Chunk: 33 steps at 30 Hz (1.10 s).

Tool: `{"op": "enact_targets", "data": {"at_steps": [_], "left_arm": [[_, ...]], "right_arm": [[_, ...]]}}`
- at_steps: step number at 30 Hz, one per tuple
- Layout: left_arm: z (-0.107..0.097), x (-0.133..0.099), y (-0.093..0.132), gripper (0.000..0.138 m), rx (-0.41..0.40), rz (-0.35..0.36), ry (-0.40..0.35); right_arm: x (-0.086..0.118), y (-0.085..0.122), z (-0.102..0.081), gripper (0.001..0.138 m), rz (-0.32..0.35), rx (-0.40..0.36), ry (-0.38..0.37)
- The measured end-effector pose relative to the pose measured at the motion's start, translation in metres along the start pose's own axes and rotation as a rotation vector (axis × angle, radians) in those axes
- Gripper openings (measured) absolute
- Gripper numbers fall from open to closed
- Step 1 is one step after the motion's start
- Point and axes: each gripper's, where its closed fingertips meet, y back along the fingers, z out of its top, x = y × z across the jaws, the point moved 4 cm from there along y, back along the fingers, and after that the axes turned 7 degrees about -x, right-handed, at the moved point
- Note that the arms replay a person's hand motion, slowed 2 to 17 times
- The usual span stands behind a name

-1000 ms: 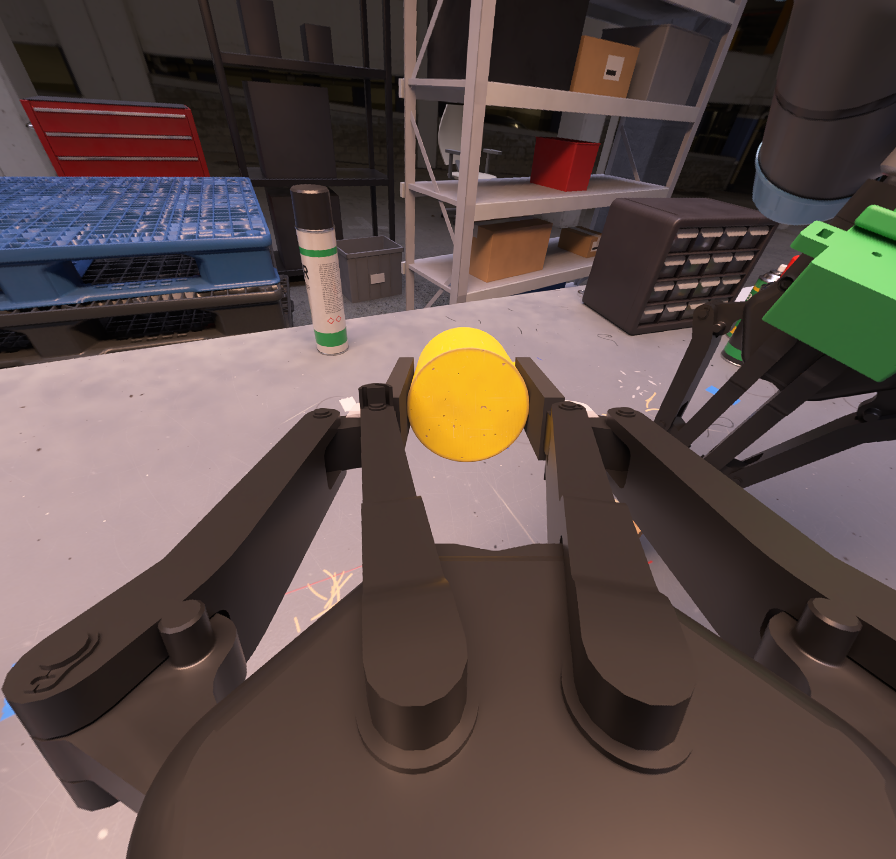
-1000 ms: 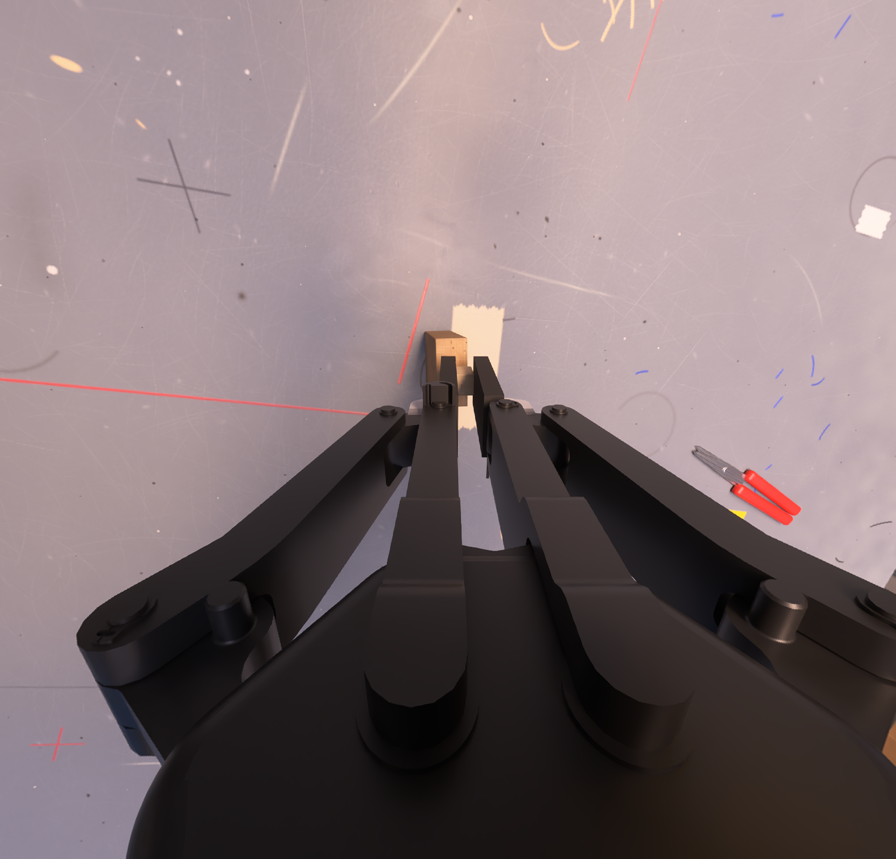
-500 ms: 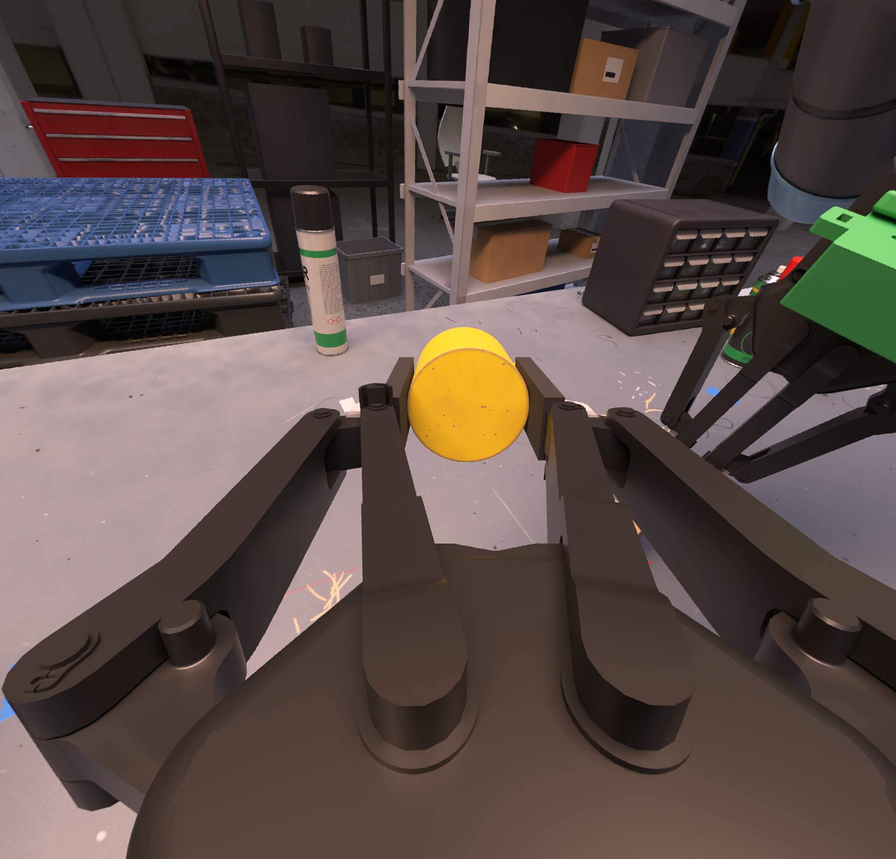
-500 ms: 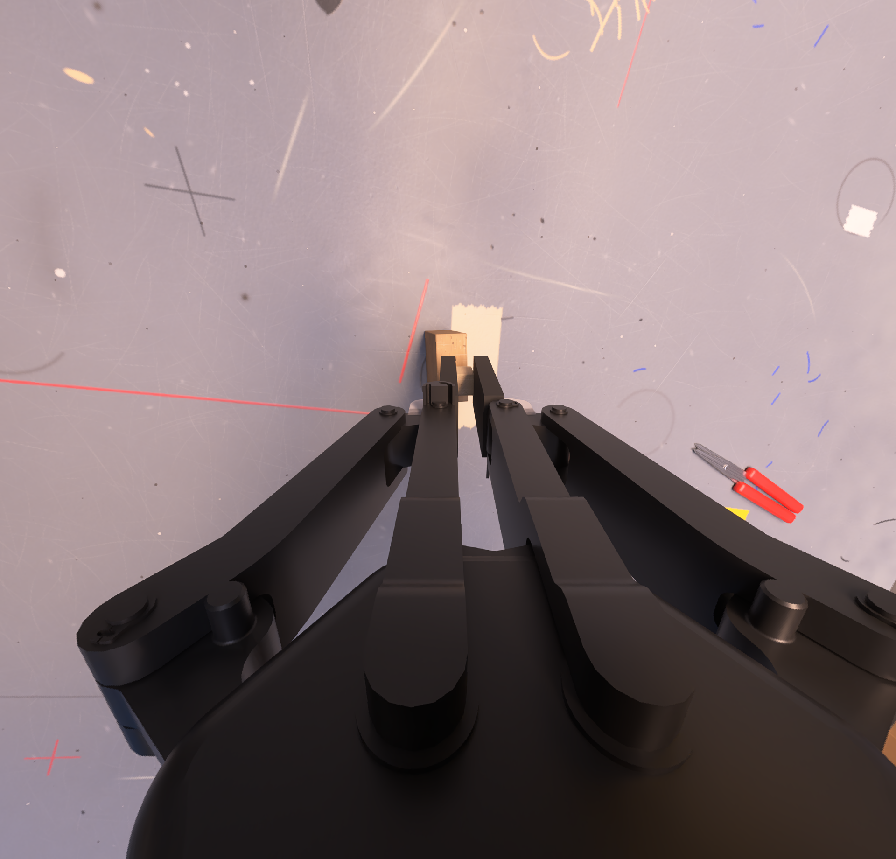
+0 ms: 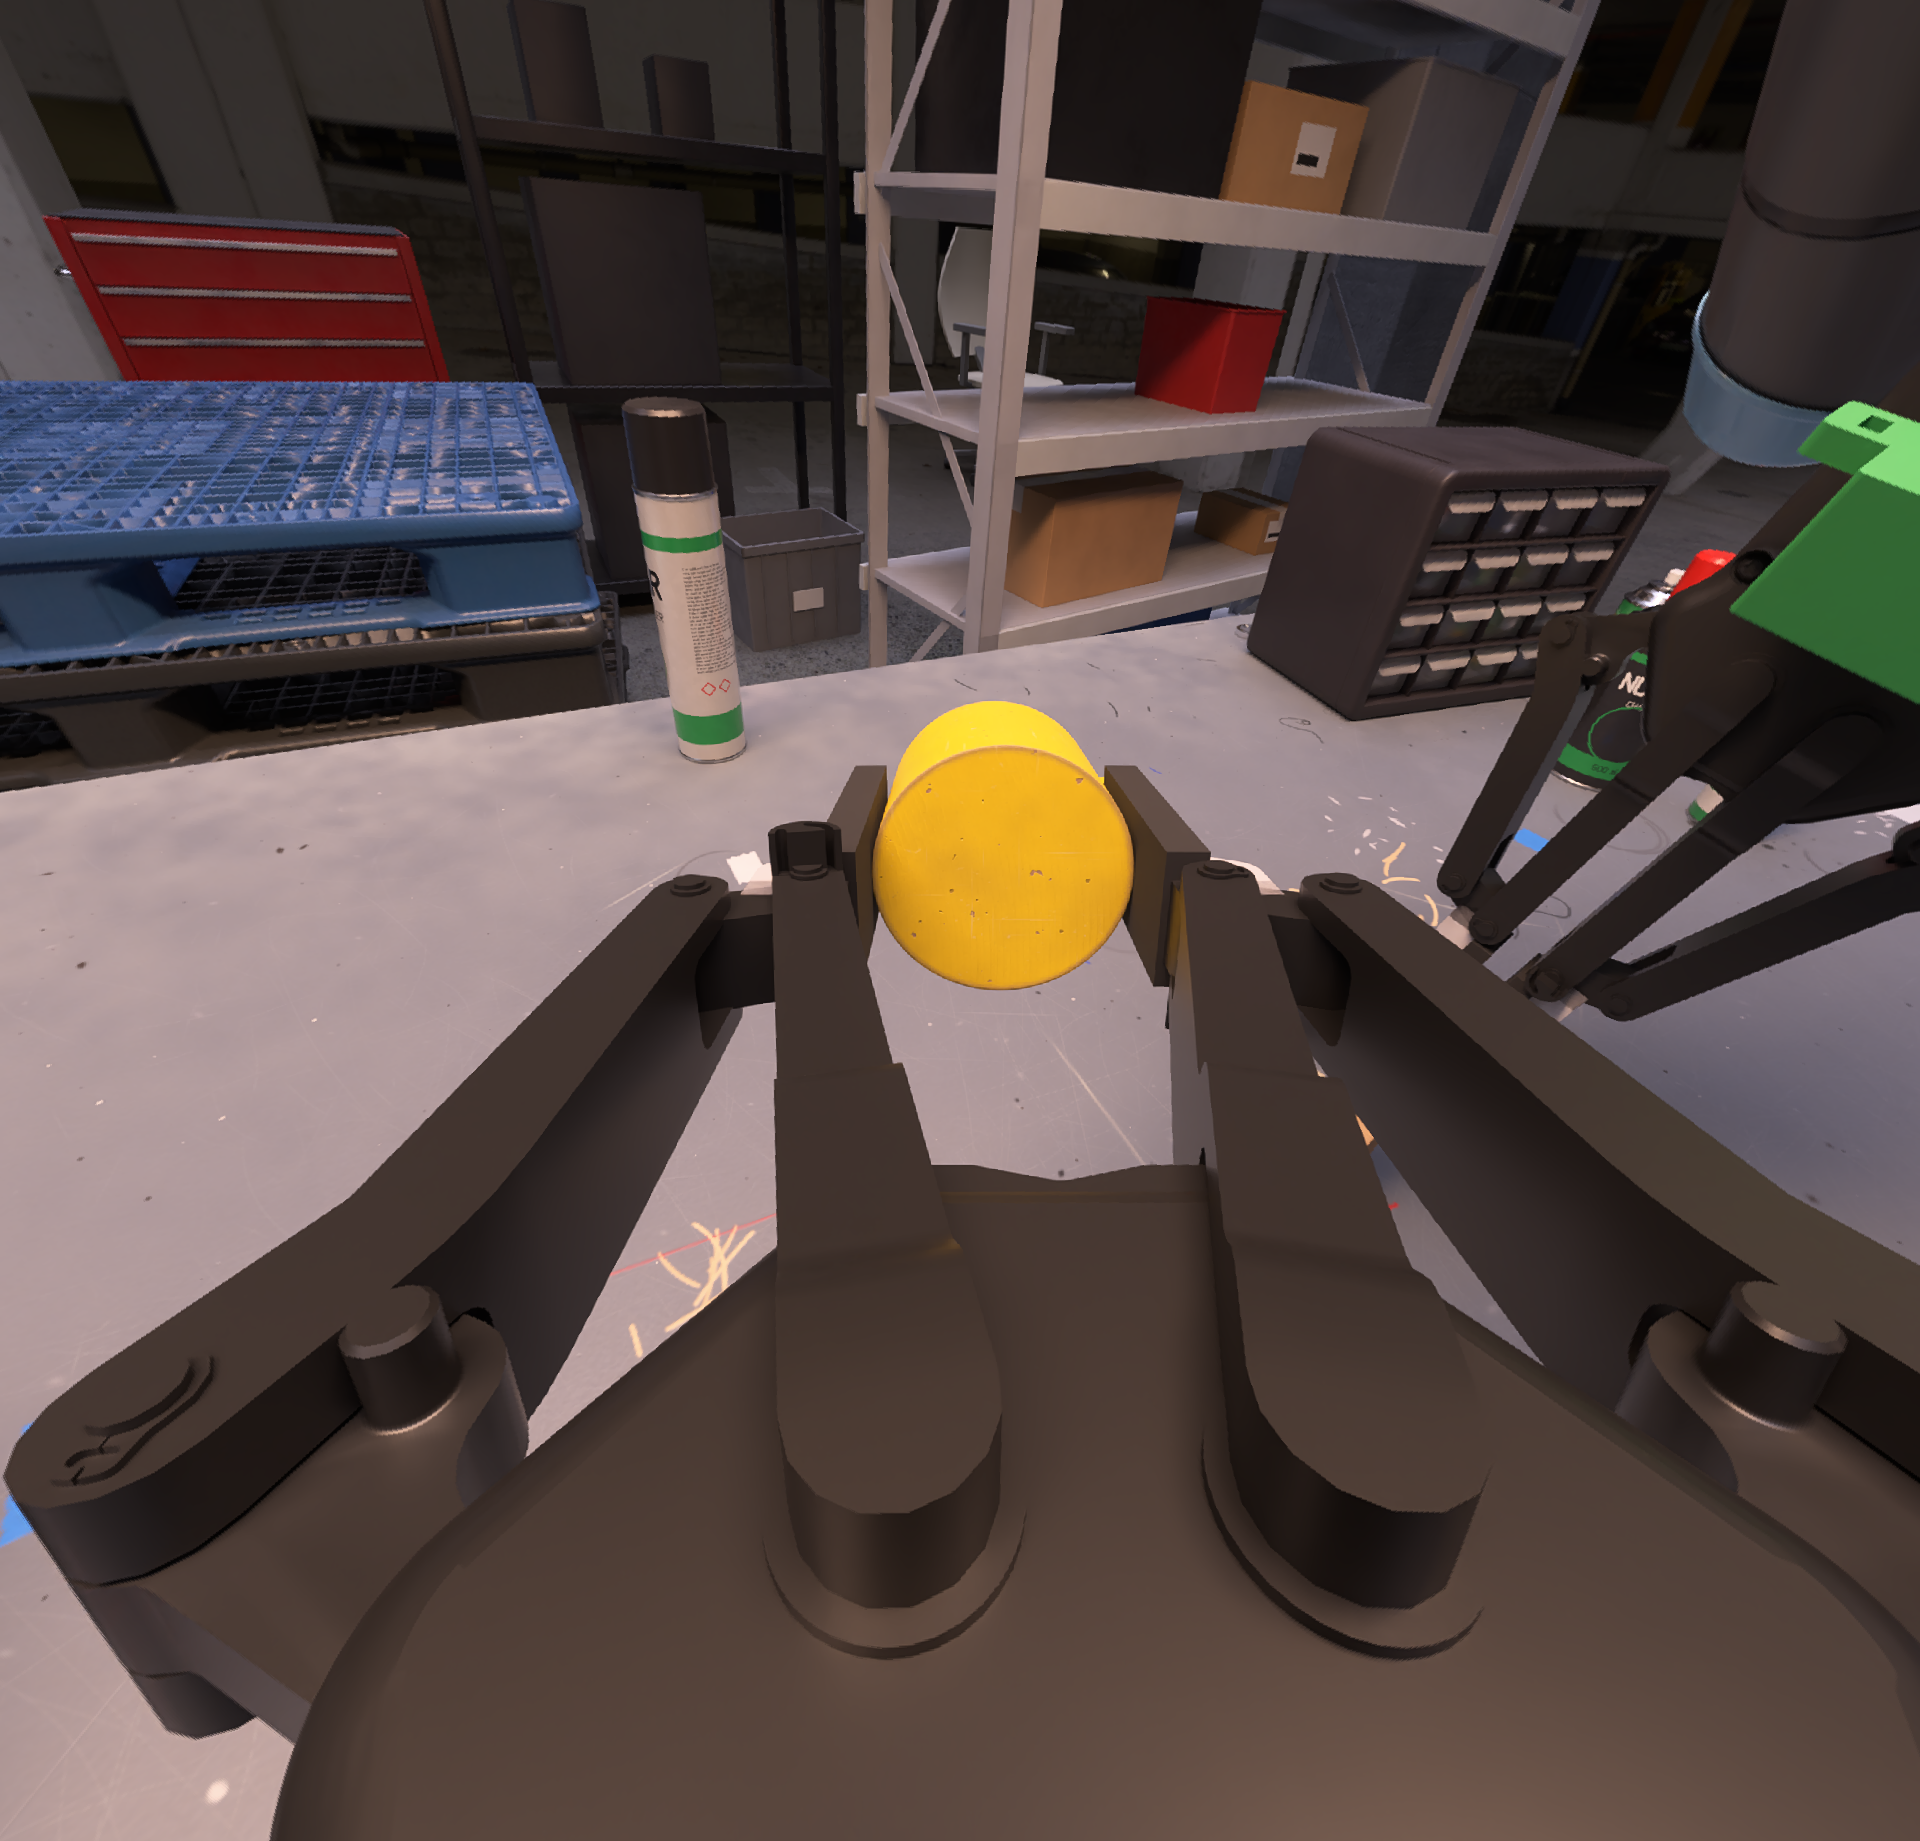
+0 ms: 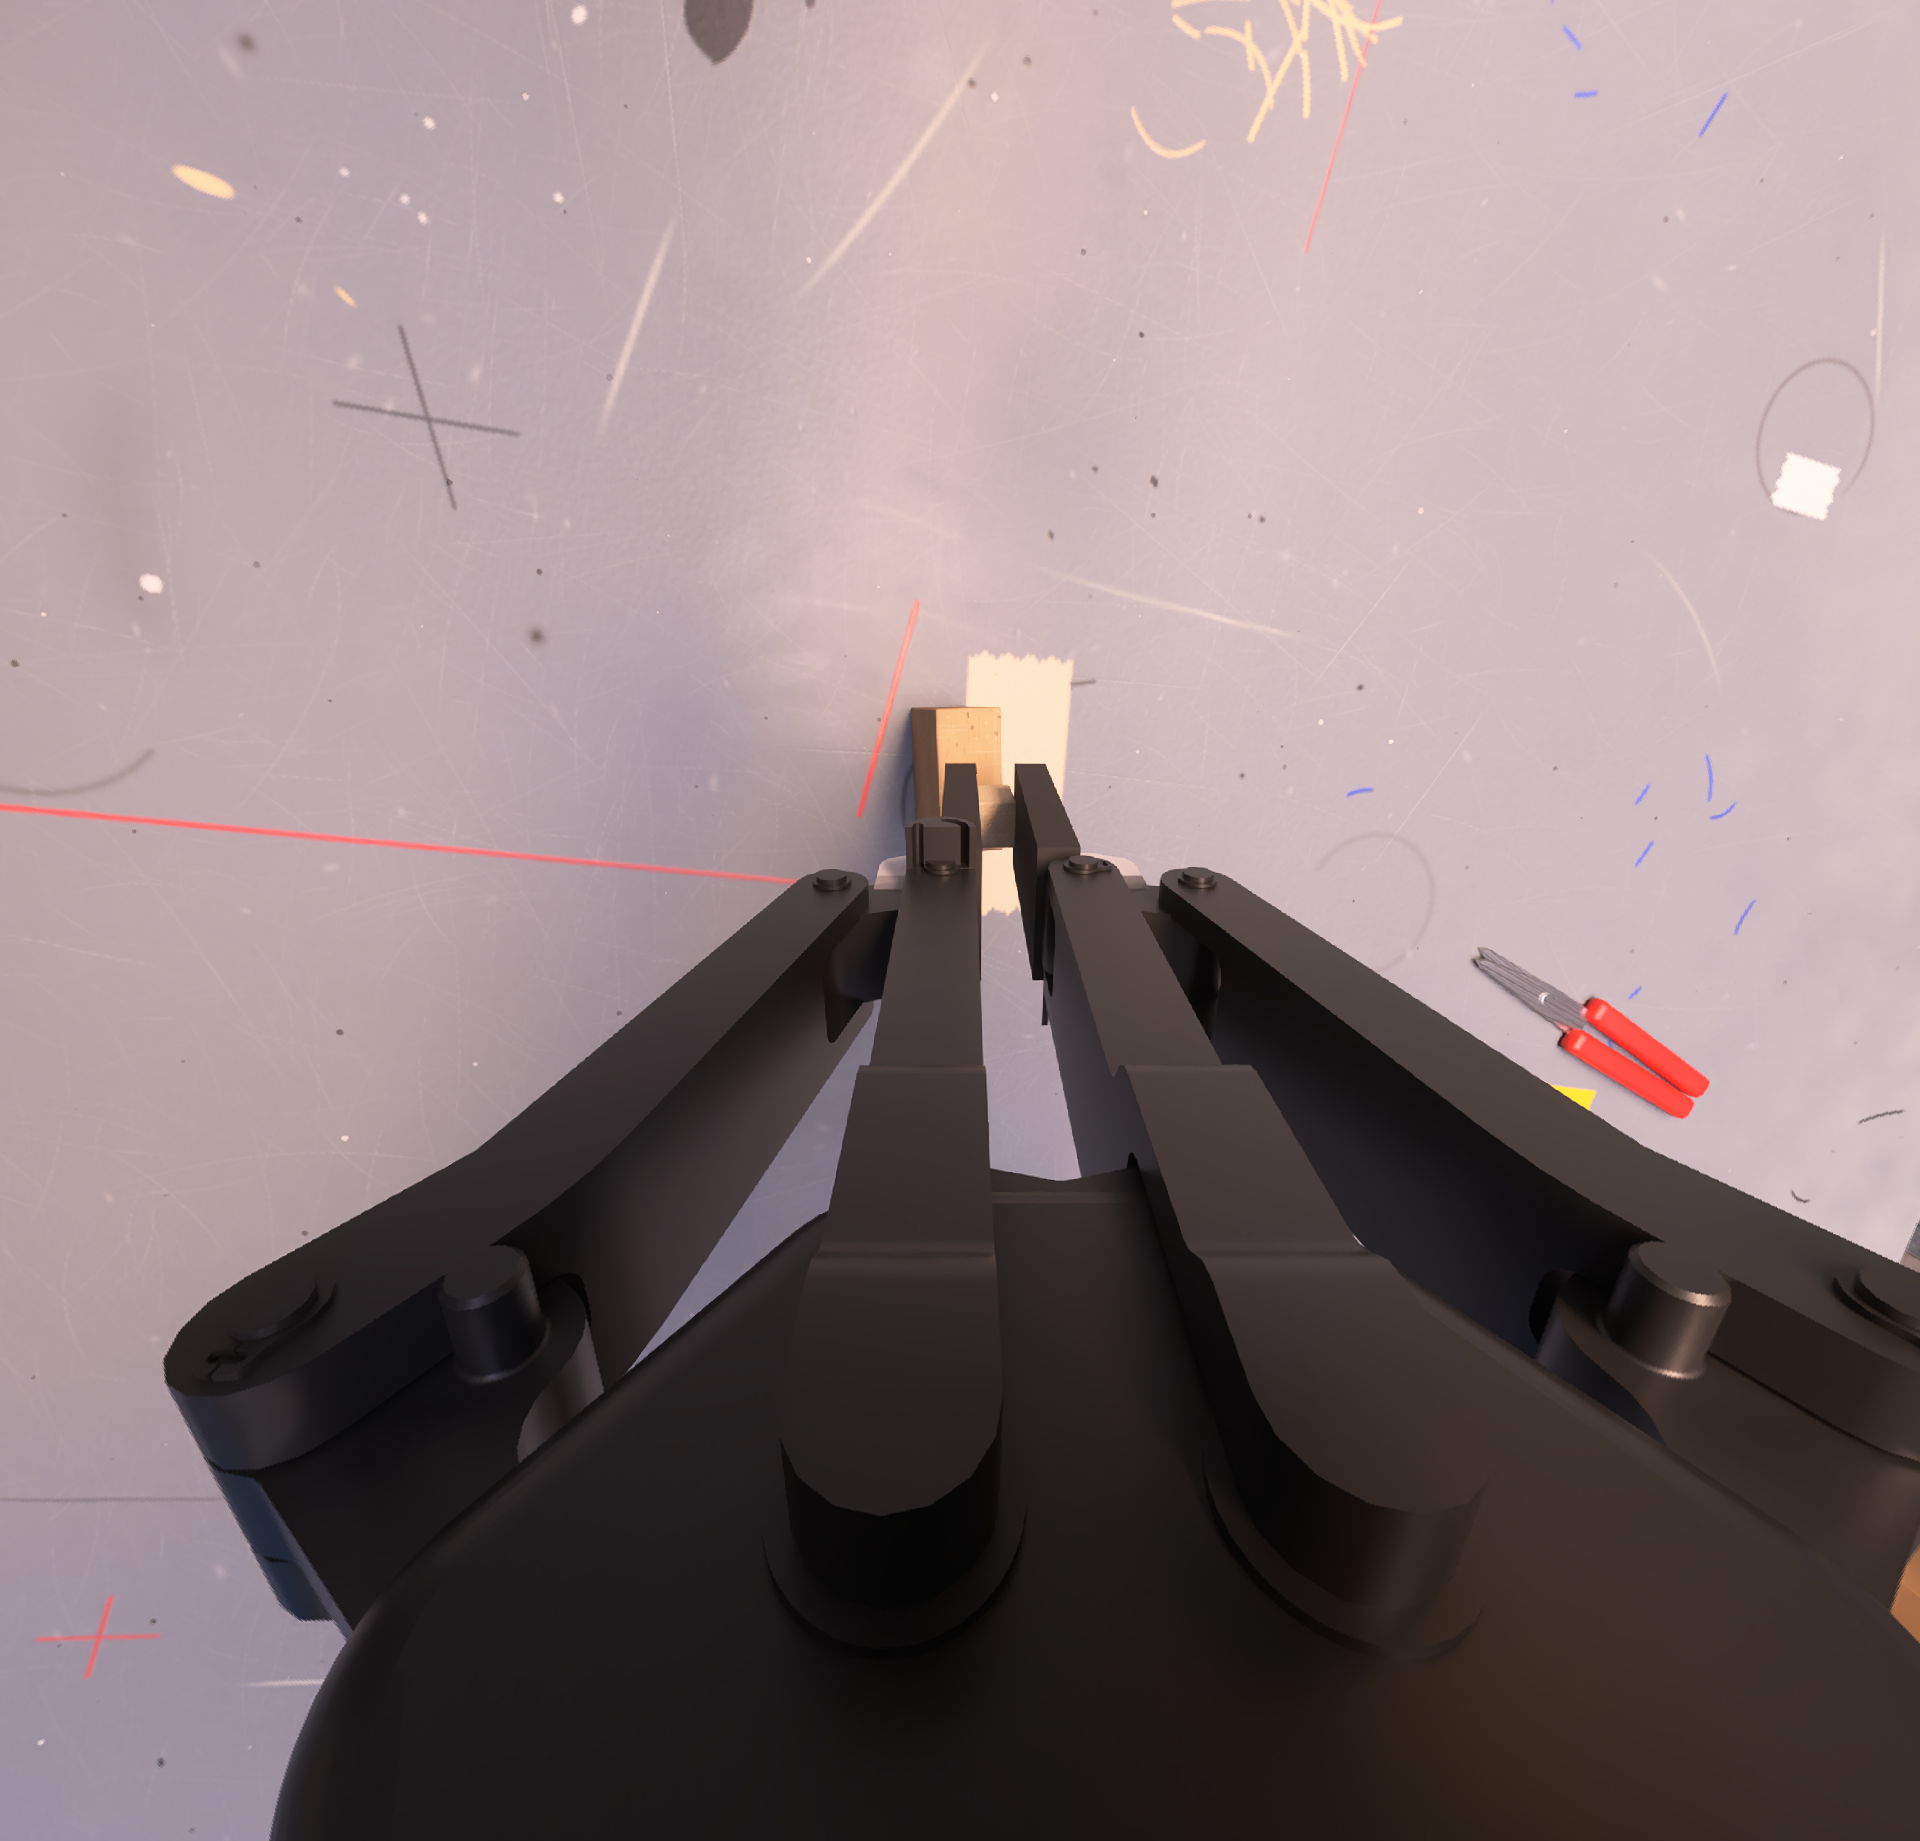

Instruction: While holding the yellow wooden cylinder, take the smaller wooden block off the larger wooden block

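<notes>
In the left wrist view my left gripper (image 5: 1006, 817) is shut on the yellow wooden cylinder (image 5: 997, 861) and holds it on its side above the grey table (image 5: 312, 960). In the right wrist view my right gripper (image 6: 997, 783) points down at the table and is shut on the smaller wooden block (image 6: 958, 737), a tan cube that sticks out past the left fingertip. The right gripper, with its green mount, also shows in the left wrist view (image 5: 1507, 960) at the right. A tan sliver (image 6: 1910, 1604) at the right edge may be the larger block; I cannot tell.
A spray can (image 5: 686, 586) and a dark drawer cabinet (image 5: 1455, 565) stand along the table's far edge. A green can (image 5: 1605, 726) stands behind the right gripper. Red-handled pliers (image 6: 1600, 1038) lie right of the right gripper. A beige tape patch (image 6: 1029, 700) lies under the block.
The right gripper has moved up and to the right with the small block still in it; the table marks below it have shrunk toward the centre. The left gripper and the cylinder have not moved.
</notes>
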Motion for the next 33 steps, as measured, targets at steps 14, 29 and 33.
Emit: {"op": "enact_targets", "data": {"at_steps": [14,29,33], "left_arm": [[0.0,0.0,0.0,0.055,0.0,0.0,0.0],[0.0,0.0,0.0,0.055,0.0,0.0,0.0],[0.0,0.0,0.0,0.055,0.0,0.0,0.0]], "right_arm": [[0.001,0.011,-0.001,0.01,-0.019,-0.031,0.003],[0.002,0.03,-0.004,0.01,-0.049,-0.076,-0.009],[0.002,0.037,-0.006,0.01,-0.058,-0.087,-0.014]]}}
